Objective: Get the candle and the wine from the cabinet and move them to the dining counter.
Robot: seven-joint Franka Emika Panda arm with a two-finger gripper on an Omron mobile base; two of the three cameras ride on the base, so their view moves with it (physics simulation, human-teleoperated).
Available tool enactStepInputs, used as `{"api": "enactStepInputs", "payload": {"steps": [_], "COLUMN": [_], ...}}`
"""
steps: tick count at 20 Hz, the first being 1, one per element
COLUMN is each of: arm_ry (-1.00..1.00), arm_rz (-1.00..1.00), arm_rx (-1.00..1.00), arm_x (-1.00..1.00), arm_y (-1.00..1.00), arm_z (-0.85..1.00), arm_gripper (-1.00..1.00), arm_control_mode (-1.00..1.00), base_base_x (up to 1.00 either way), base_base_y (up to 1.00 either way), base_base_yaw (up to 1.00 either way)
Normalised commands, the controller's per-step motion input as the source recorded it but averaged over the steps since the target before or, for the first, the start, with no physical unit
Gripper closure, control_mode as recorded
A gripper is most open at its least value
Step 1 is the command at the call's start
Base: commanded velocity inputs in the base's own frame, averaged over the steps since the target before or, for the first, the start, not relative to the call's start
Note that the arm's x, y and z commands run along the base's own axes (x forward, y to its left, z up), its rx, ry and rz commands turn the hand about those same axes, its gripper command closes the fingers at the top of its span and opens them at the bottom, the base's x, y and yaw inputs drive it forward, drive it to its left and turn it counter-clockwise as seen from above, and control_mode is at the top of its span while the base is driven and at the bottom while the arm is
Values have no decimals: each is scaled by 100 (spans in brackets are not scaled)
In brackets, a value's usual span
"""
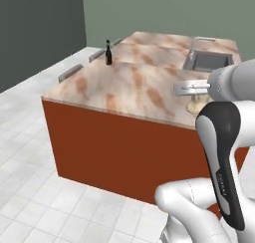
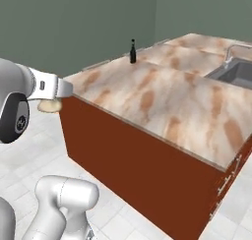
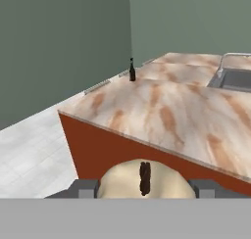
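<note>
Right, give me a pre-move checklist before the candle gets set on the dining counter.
1. Candle between the fingers: ok; the gripper is closed around it.
2. Wine already on the dining counter: ok, upright near the far edge.
3. Free counter for the candle: ok; bare marble on the near part.
4. Candle over the counter: not ok; in the hand view it sits short of the near edge.
5. Sink out of the way: ok, off to the right.
6. Candle height above the top: cannot tell.

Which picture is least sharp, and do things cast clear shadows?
Hand view: the candle at the bottom edge looks soft. Left base view: the wine is small and coarse, with no clear shadow on the dining counter. Right base view: flat, even light.
</note>
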Motion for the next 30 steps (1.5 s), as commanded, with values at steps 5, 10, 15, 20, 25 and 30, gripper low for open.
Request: {"api": "enactStepInputs", "payload": {"steps": [5,10,15,20,25,30], "arm_ry": [0,0,0,0,0,0], "arm_rz": [0,0,0,0,0,0], "arm_rx": [0,0,0,0,0,0], "arm_x": [0,0,0,0,0,0], "arm_y": [0,0,0,0,0,0], "arm_z": [0,0,0,0,0,0], "arm_gripper": [100,100,100,100,100,100], "arm_control_mode": [100,100,100,100,100,100], "base_base_x": [100,100,100,100,91,84], "base_base_y": [100,100,100,100,100,100], "base_base_yaw": [0,-6,-14,-18,-35,-49]}}
